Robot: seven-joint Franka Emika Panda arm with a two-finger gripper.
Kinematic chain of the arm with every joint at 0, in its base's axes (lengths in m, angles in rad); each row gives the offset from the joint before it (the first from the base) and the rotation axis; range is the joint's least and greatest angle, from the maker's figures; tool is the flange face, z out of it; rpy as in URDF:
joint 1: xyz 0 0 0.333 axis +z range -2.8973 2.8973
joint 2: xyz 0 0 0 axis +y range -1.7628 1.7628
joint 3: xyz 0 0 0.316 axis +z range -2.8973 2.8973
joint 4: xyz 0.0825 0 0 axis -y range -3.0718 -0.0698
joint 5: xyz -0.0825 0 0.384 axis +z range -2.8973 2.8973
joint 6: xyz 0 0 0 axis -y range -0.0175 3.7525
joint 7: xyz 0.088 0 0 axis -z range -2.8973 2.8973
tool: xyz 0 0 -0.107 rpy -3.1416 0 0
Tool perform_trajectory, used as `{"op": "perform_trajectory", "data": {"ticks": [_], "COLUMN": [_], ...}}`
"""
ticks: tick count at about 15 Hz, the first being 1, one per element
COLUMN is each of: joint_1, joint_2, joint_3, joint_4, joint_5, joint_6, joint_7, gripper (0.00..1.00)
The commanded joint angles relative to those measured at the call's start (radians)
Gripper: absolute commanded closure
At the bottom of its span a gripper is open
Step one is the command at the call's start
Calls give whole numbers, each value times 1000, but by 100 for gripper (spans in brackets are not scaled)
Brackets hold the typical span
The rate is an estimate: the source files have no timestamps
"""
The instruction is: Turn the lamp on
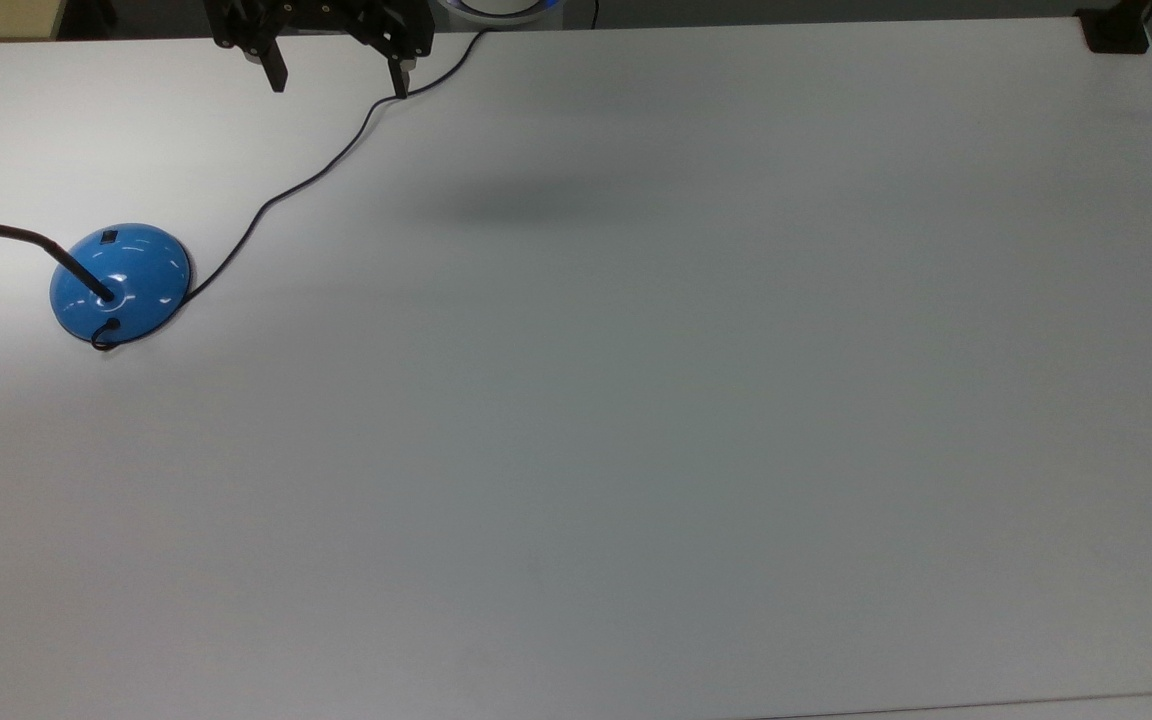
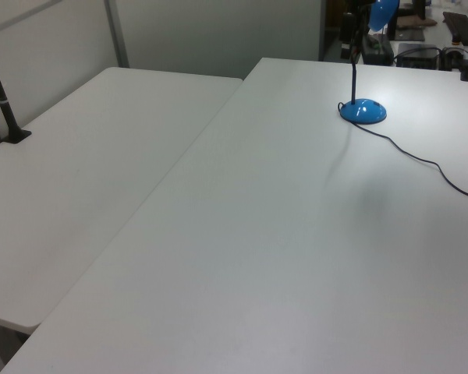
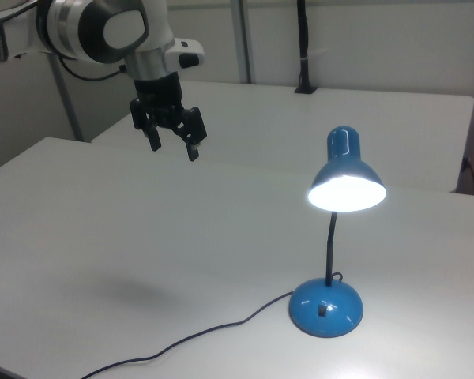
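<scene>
The lamp stands on the white table point(image 1: 636, 400), with its glossy blue dome base point(image 1: 121, 283) at the top view's left. A small dark switch point(image 1: 110, 237) sits on the base. Its thin black neck bends up to the blue shade point(image 3: 345, 178), which glows brightly in the right view. The black cord point(image 1: 306, 180) runs from the base toward the table's far edge. My gripper point(image 3: 174, 150) hangs open and empty, high above the table and well away from the lamp. In the top view the gripper point(image 1: 339, 88) is at the upper edge, over the cord.
A second white table point(image 2: 86, 171) adjoins this one in the left view. A black post point(image 3: 304, 47) stands on it. A black clamp point(image 1: 1116, 30) sits at the top view's upper right corner.
</scene>
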Motion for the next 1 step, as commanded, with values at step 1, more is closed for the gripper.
{"op": "perform_trajectory", "data": {"ticks": [1], "joint_1": [12], "joint_2": [-2], "joint_3": [-5], "joint_4": [2], "joint_5": [-31], "joint_6": [16], "joint_7": [-2], "gripper": [0]}}
